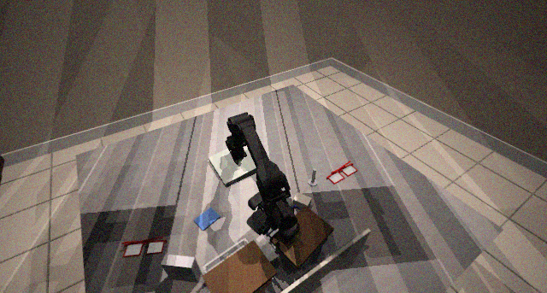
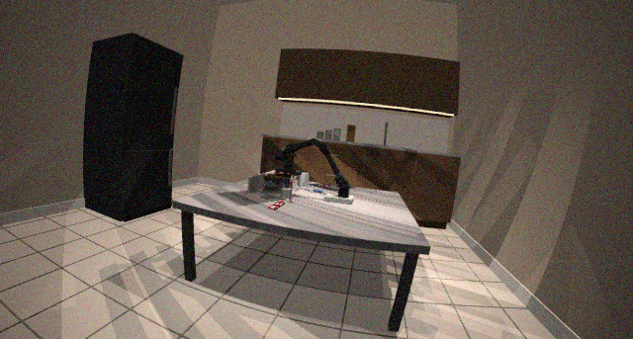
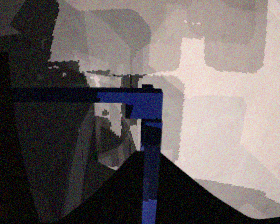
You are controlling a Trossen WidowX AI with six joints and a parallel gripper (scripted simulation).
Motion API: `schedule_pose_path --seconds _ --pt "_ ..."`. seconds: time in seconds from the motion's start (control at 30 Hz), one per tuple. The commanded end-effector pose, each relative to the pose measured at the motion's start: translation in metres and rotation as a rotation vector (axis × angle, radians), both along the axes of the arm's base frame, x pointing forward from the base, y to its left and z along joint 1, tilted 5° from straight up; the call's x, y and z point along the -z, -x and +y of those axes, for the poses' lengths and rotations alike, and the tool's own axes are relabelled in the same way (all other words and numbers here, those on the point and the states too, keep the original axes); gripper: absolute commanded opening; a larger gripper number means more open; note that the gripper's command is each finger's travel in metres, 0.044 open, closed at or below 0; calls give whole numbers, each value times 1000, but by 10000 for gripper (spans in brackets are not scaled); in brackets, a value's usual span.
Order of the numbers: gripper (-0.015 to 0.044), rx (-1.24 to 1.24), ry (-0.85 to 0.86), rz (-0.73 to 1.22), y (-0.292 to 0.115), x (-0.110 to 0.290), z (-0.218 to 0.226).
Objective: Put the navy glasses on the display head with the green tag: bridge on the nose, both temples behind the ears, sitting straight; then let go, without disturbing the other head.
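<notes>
My gripper (image 3: pixel 146 160) is shut on the navy glasses (image 3: pixel 152 104); in the wrist view one bar runs left and another runs down between the dark fingers. In the top view the end of the arm hangs over the area beside the right brown-topped block (image 1: pixel 314 237), and hides the fingers and most of the glasses. A second brown-topped block (image 1: pixel 239 269) stands to its left. These blocks look like the display heads; I cannot make out the green tag, the noses or the ears. I cannot tell whether the glasses touch a head.
Red glasses lie at the left (image 1: pixel 133 249) and at the right (image 1: pixel 335 178). A blue pad (image 1: pixel 207 219), a grey-white box (image 1: pixel 180 260), a small post (image 1: pixel 314 176) and a long pale upright panel (image 1: pixel 329 260) stand or lie around the blocks.
</notes>
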State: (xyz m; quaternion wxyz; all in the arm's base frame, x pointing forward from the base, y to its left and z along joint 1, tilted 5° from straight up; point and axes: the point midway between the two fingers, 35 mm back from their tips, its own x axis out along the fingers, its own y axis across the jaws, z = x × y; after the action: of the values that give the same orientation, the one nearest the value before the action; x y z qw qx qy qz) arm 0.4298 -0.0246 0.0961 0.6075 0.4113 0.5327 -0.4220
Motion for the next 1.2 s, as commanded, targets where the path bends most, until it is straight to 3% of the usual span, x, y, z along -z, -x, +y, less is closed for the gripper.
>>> schedule_pose_path --seconds 0.0,0.9,1.03,1.17 --pt "0 3 3 -7 -3 -3 0" --pt "0 3 3 -7 -4 4 0" --pt "105 0 0 -7 -4 2 1" --pt "107 0 0 -7 -4 2 1"
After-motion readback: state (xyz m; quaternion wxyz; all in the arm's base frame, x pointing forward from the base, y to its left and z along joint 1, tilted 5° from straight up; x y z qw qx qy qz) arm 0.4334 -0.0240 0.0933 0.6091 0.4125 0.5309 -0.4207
